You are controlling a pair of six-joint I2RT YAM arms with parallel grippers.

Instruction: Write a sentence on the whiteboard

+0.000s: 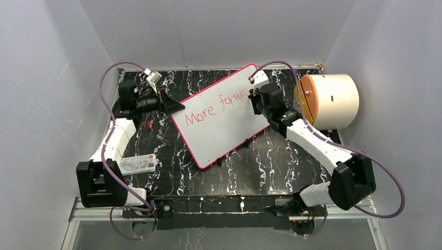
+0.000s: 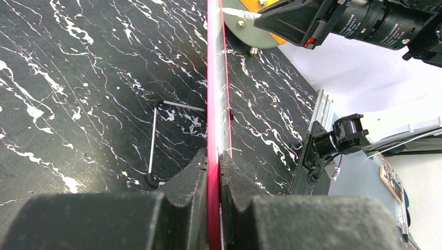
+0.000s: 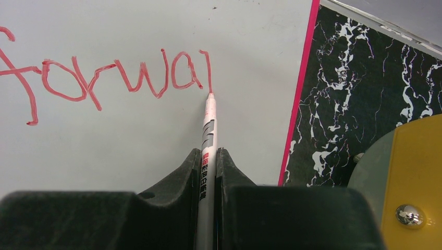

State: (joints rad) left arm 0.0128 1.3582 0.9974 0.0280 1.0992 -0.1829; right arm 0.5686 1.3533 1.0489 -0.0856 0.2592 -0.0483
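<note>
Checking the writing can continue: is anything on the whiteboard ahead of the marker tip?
Nothing visible. The marker, shut in the right gripper, touches the whiteboard at the end of the sentence; beyond the tip the board is bare to its rim. The left gripper clamps only the edge.

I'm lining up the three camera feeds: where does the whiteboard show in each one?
Top external: the whiteboard sits slanted across the picture's centre.
Left wrist: edge-on, a red-pink vertical strip mid-picture, clamped in the left tool.
Right wrist: its white face fills the left and middle, under the marker.
Shared landmark: the orange-faced drum, right in top external, top in left wrist, bottom right in right wrist.
</note>
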